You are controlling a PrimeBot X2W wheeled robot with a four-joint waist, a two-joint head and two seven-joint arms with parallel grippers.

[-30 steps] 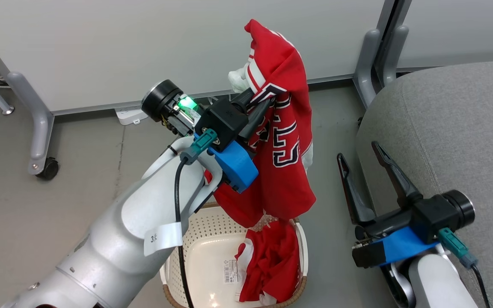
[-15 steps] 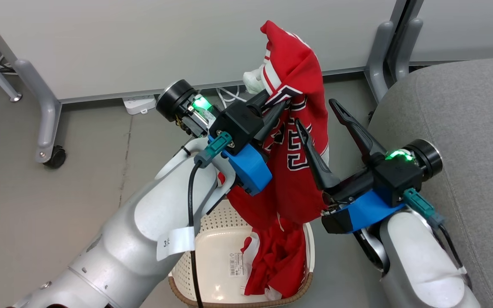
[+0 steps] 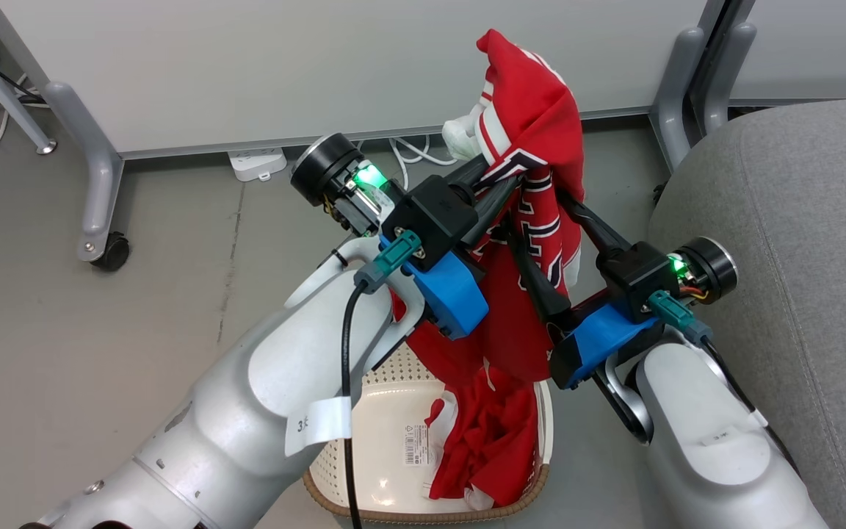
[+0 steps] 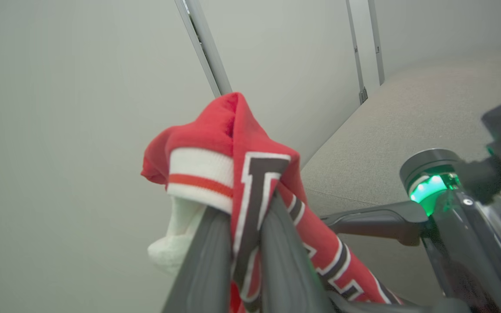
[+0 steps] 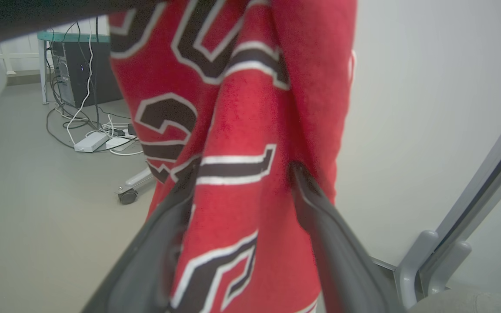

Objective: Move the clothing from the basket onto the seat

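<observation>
While looking down from the head, saw the red BULLS jersey [image 3: 533, 125] held aloft at 12 o'clock by the left gripper [image 3: 505, 182], fingers pressed together on a fold just under the white-and-red ribbed trim. Saw the same pinch in the left wrist view, with lettered cloth squeezed between the two dark fingers [image 4: 209, 256]. Noted the rest of the jersey hanging down toward 6 o'clock, its lower end over the far rim of the basket [image 3: 386, 419]; could not tell whether it touched anything below. Saw the right gripper [image 3: 540, 214] reaching in from 4 o'clock, fingers spread wide, one on each side of the hanging cloth. Confirmed in the right wrist view: black-and-white letters draped between those spread fingers [image 5: 333, 234]. Found a second red garment [image 3: 493, 441] crumpled inside the cream basket against its 3 o'clock wall, beside a label sticker [image 3: 414, 444] on the bottom. Saw the basket standing on the grey floor [image 3: 100, 353]. Noted the light-grey seat [image 3: 797, 220] at 3 o'clock, near the basket. Spotted a white power strip [image 3: 258, 163] at 11 o'clock.
</observation>
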